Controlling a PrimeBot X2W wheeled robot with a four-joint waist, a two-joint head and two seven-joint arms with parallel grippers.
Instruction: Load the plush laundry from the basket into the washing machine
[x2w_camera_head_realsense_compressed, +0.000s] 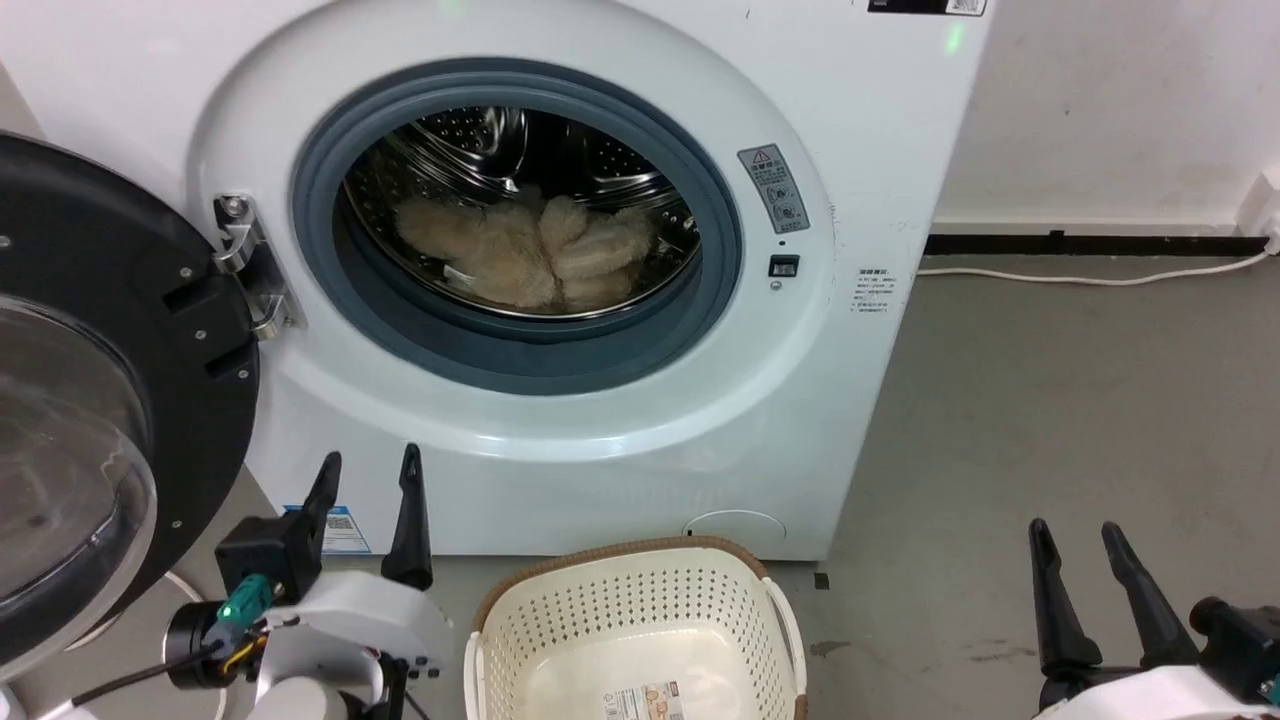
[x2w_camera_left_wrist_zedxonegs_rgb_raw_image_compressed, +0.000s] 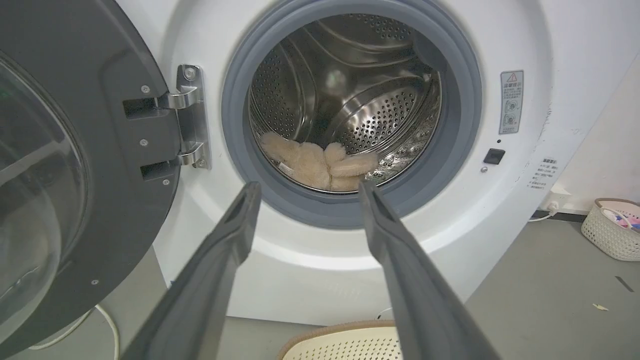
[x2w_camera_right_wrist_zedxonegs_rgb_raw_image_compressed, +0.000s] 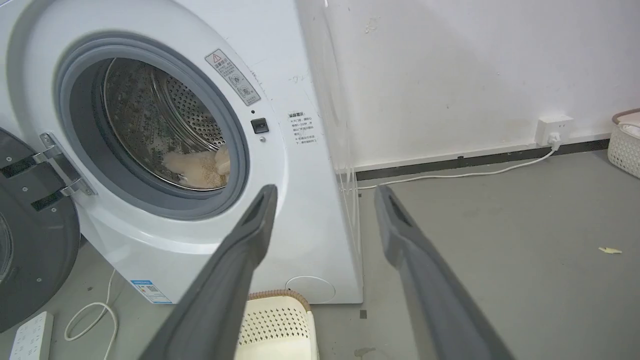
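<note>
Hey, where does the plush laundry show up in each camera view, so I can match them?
Head view: plush laundry low in the steel drum, upper centre.
Left wrist view: plush laundry at the drum's bottom, centre.
Right wrist view: plush laundry at the drum's bottom, left of centre.
Shared landmark: the warning sticker right of the drum.

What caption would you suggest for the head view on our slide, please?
Plush laundry in the washer drum, door open, basket empty below, left gripper and right gripper open.
</note>
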